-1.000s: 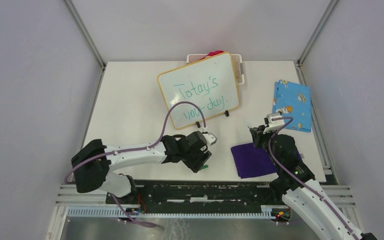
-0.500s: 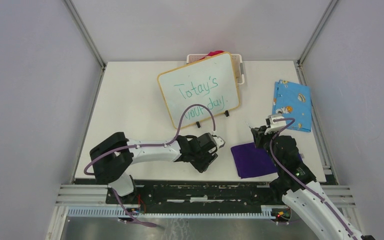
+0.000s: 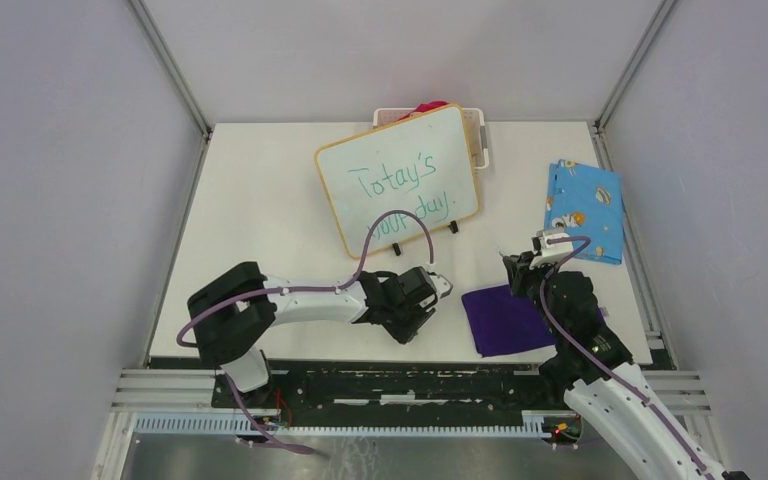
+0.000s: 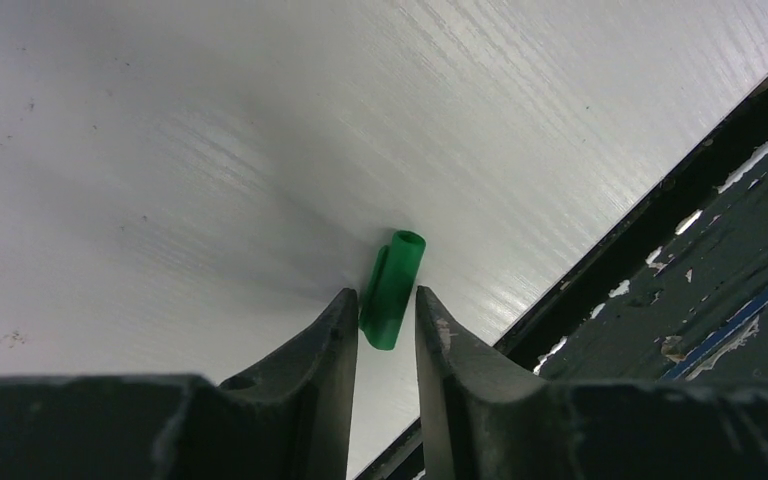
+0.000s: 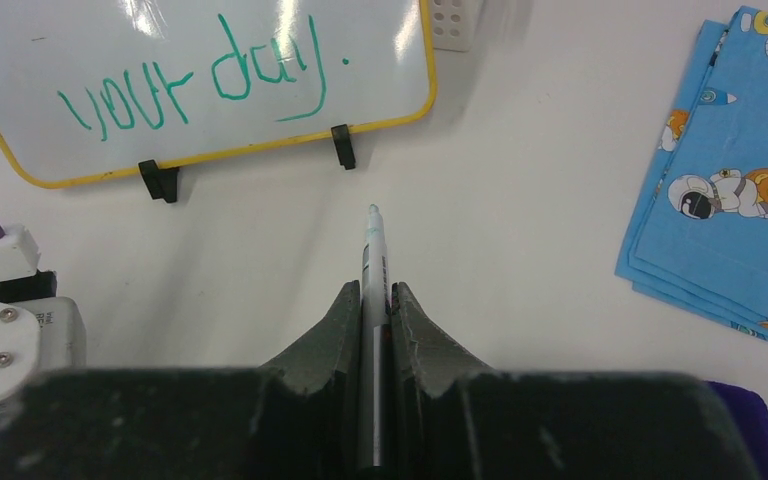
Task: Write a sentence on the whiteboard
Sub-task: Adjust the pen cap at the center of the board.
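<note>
green tubular cap [image 4: 392, 290] between left tool [image 4: 387, 322] tips | right tool [image 5: 375, 300] pinching slim pen [image 5: 372, 255]

Bright, even light from overhead. The top view is sharp, with only faint shadows. In the right wrist view, white glare patches sit along the top edge of the whiteboard [image 5: 190, 80]. In the left wrist view, a soft grey shadow crosses the table [image 4: 160, 120] at centre. The left gripper [image 4: 385, 295] at the bottom edge is dark and slightly blurred.
</note>
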